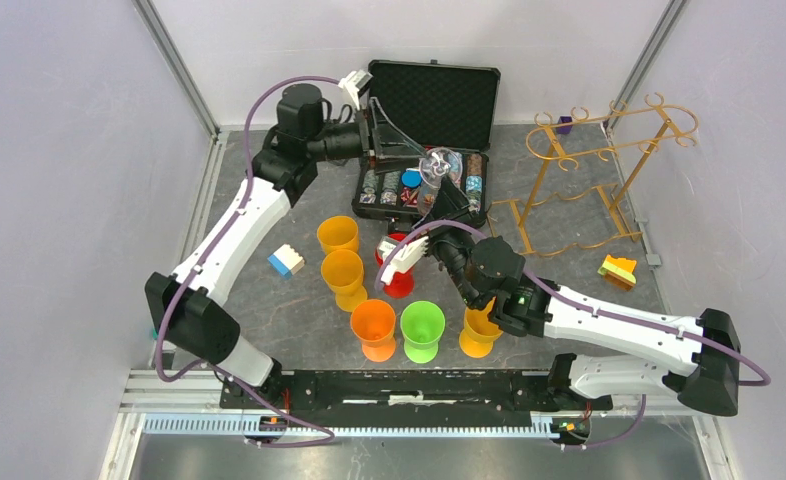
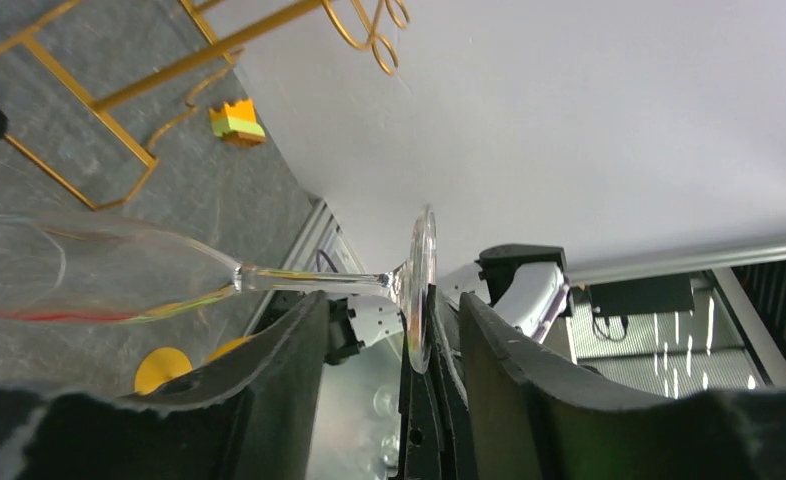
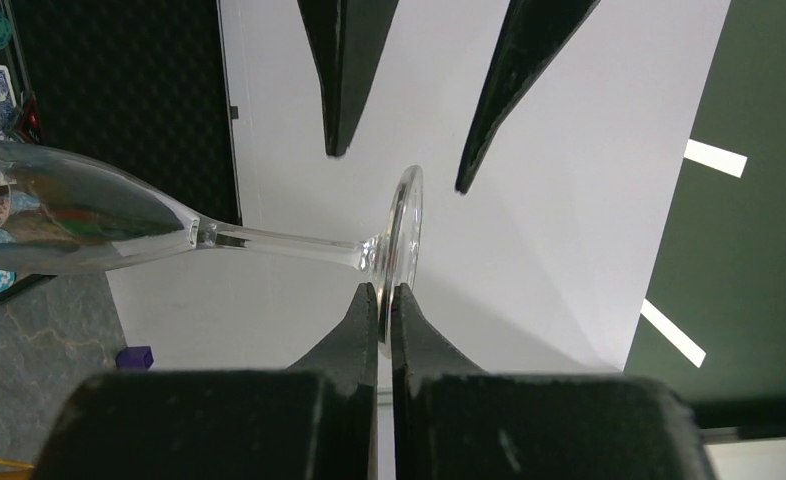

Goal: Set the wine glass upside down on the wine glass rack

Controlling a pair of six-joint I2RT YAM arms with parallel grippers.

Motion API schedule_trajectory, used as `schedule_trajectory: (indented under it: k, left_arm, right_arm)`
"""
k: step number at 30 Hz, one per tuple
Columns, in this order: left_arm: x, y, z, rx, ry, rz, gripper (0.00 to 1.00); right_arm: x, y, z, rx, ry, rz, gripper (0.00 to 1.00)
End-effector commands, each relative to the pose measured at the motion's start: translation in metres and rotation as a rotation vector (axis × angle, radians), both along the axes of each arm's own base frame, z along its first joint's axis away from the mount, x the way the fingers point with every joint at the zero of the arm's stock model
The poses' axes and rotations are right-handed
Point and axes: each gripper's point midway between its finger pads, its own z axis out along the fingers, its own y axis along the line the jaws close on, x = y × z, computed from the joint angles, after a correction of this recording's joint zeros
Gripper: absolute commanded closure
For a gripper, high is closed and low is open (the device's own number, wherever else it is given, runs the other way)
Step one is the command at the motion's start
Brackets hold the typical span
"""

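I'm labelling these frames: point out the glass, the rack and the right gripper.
glass [image 3: 279, 243], right wrist view, on the stem.
rack [image 2: 99, 103], left wrist view, where two gold bars meet.
right gripper [image 3: 384, 300], right wrist view, between its fingertips at the glass's foot.

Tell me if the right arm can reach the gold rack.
Probably yes: the rack stands right of that arm, nothing between. But the open left claw straddles the wine glass foot the right claw pinches.
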Motion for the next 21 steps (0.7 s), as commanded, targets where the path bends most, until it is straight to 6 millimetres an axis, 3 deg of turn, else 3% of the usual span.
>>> schedule_trajectory:
  k: [1, 5, 9, 16, 21]
  left_arm:
    - [-0.018, -0.013, 0.013, -0.009, -0.033, -0.096, 0.48]
    - [-0.022, -0.019, 0.0, 0.04, -0.028, -0.112, 0.55]
    - [-0.025, -0.023, 0.0, 0.04, -0.032, -0.132, 0.64]
    - [-0.024, -0.029, -0.002, 0.04, -0.029, -0.145, 0.97]
    - [-0.022, -0.03, -0.002, 0.043, -0.034, -0.138, 0.98]
  right_arm:
    - [-0.005, -0.006, 0.02, 0.058, -0.04, -0.006, 1.0]
    - [-0.004, -0.004, 0.017, 0.051, -0.037, -0.004, 1.0]
    - [-0.004, -0.002, 0.014, 0.048, -0.033, 0.003, 1.0]
    - [-0.003, 0.0, 0.013, 0.048, -0.031, 0.005, 1.0]
    - [-0.003, 0.0, 0.009, 0.049, -0.025, 0.005, 1.0]
